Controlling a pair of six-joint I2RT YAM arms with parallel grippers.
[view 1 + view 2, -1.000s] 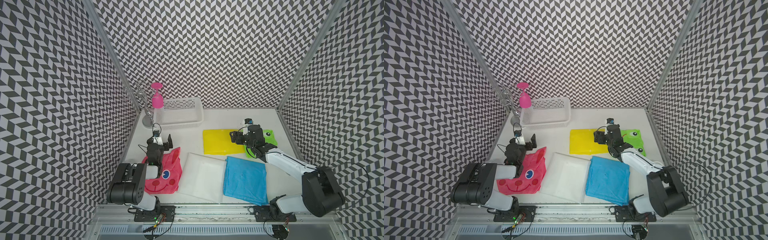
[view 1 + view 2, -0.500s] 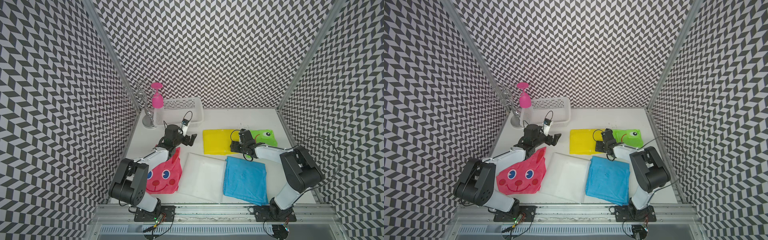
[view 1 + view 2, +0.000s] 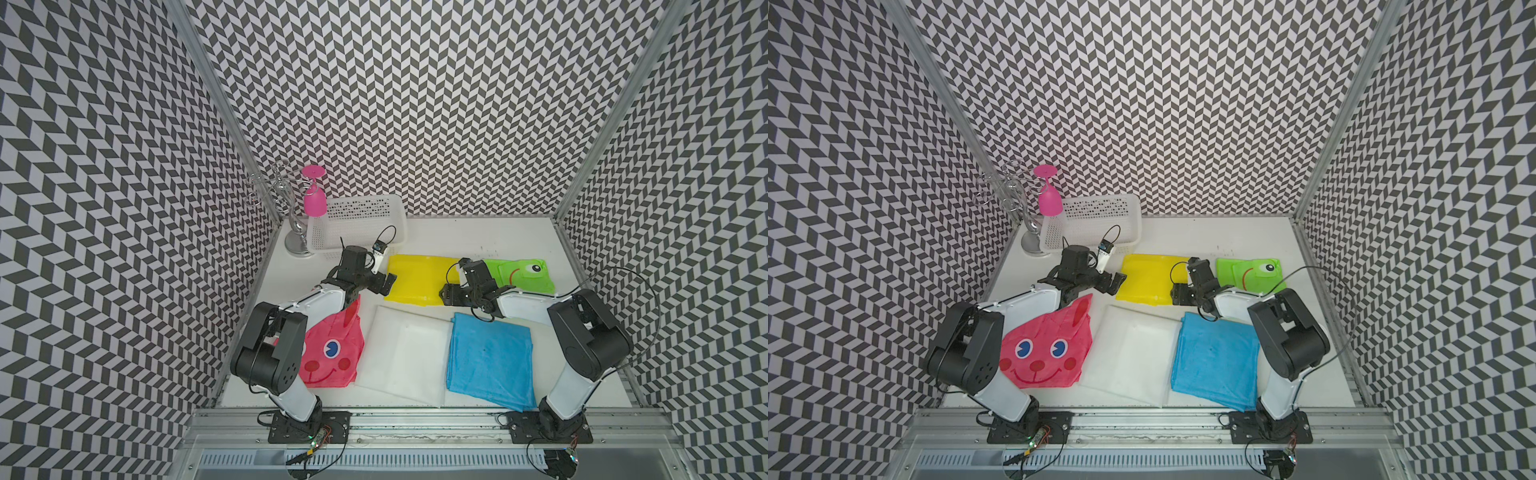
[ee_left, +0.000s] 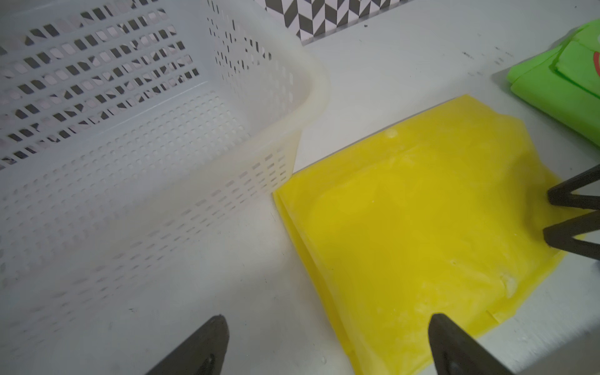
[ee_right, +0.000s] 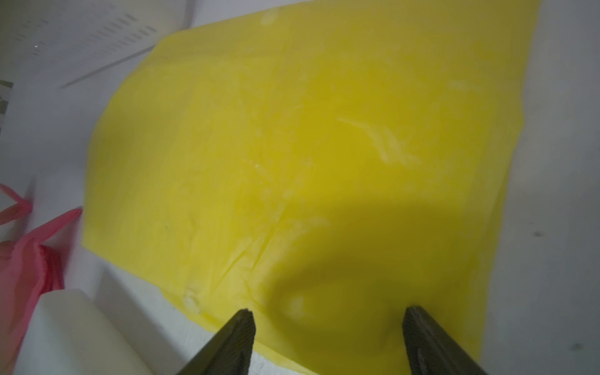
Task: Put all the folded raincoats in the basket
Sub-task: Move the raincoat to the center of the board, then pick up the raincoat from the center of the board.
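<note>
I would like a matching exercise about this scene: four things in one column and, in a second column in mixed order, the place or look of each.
Things:
1 basket
2 yellow raincoat
3 green raincoat
4 pink glass

Place or look:
A hangs upside down on the metal rack
B lies between left tool and right tool
C shows a frog face
D white, with perforated sides

Pairs: 1-D, 2-B, 3-C, 4-A

The basket (image 3: 361, 208) stands far back on the counter (image 3: 478, 237), a glass rack (image 3: 297, 245) just left of it. The folded raincoat (image 3: 415, 276) lies just before the basket's right corner, a second raincoat (image 3: 523, 274) farther right, a row of three raincoats (image 3: 405, 357) well before it.
</note>
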